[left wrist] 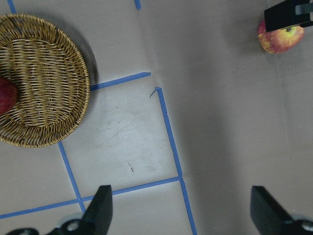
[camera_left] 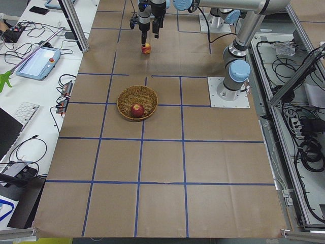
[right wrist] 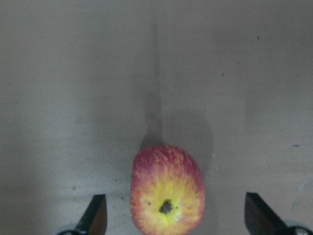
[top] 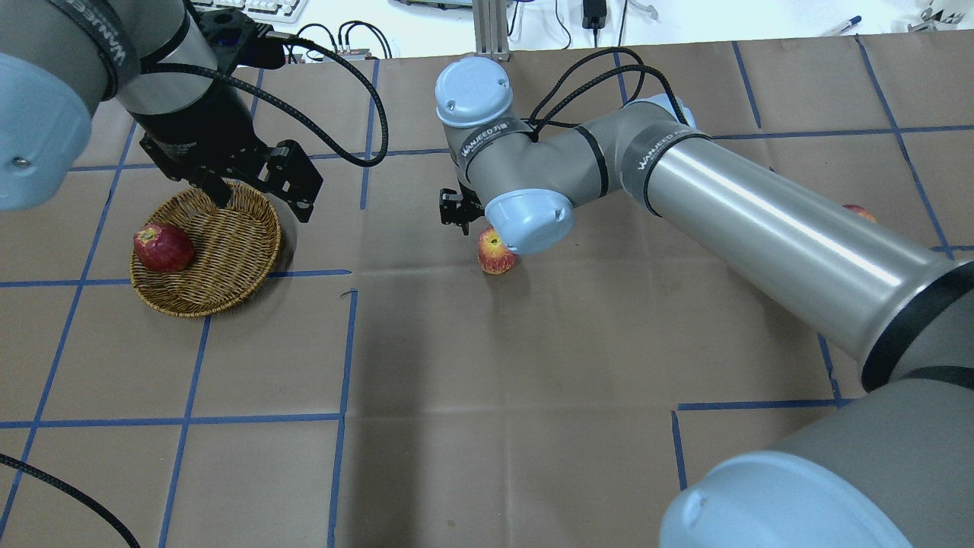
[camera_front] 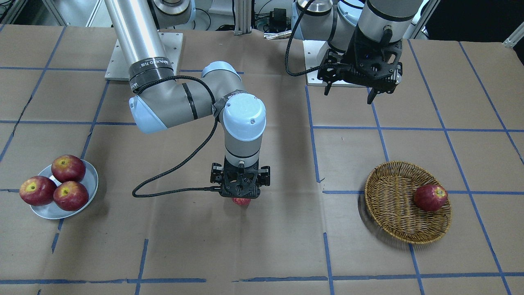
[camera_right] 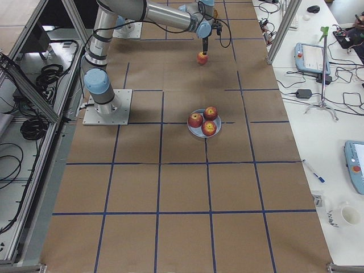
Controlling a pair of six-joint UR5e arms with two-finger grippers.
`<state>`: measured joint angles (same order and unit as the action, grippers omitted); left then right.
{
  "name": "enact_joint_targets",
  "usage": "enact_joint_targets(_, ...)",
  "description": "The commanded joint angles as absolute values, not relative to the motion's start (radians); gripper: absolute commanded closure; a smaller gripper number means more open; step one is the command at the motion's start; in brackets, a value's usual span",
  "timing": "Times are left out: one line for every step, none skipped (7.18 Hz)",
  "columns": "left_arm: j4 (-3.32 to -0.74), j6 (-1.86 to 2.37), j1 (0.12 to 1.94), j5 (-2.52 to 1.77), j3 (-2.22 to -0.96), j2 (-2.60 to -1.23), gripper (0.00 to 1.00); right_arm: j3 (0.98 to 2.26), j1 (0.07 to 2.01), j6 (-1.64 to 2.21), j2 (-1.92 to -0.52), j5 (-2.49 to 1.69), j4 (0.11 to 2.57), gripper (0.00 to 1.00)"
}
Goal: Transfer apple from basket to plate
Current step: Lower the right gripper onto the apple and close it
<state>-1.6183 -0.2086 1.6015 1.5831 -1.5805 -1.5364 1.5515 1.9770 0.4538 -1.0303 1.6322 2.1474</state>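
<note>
Right gripper (right wrist: 177, 216) hangs wide open around the apple (top: 496, 253), fingers clear of it. The apple sits roughly mid-table (camera_front: 262, 246). Left gripper (left wrist: 185, 209) is open too, off to the side of the basket (camera_front: 393, 205) near the left end. The plate (camera_front: 92, 180) is off toward the right end.

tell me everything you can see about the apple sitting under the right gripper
The apple is red and streaky, with a broad yellow-orange blush around its dark stem pit, which faces up. Its skin looks smooth and whole. It rests alone on the brown paper-covered table, mid-table, outside both the basket and the plate. The right gripper hangs directly above it, open, its fingers wide on either side, not touching it.
</note>
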Motion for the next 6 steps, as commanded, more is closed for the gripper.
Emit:
enact_joint_targets(-1.618,-0.209,1.6,1.583,-1.582,-1.536,0.01,1.582,1.977,0.457,-1.005,1.629,2.195,0.0)
enact_joint_targets(-1.618,-0.209,1.6,1.583,-1.582,-1.536,0.01,1.585,1.98,0.454,-0.988,1.628,2.21,0.02)
enact_joint_targets(-1.618,-0.209,1.6,1.583,-1.582,-1.536,0.01,1.585,1.98,0.457,-0.973,1.621,2.212,0.1)
enact_joint_targets(-1.618,-0.209,1.601,1.583,-1.582,-1.534,0.01,1.585,1.982,0.459,-0.968,1.621,2.214,0.18)
enact_joint_targets(-1.618,-0.209,1.601,1.583,-1.582,-1.532,0.01,1.583,1.98,0.459,-0.968,1.621,2.214,0.29)
enact_joint_targets(-1.618,-0.209,1.601,1.583,-1.582,-1.532,0.01,1.579,1.98,0.46,-0.969,1.621,2.214,0.37)
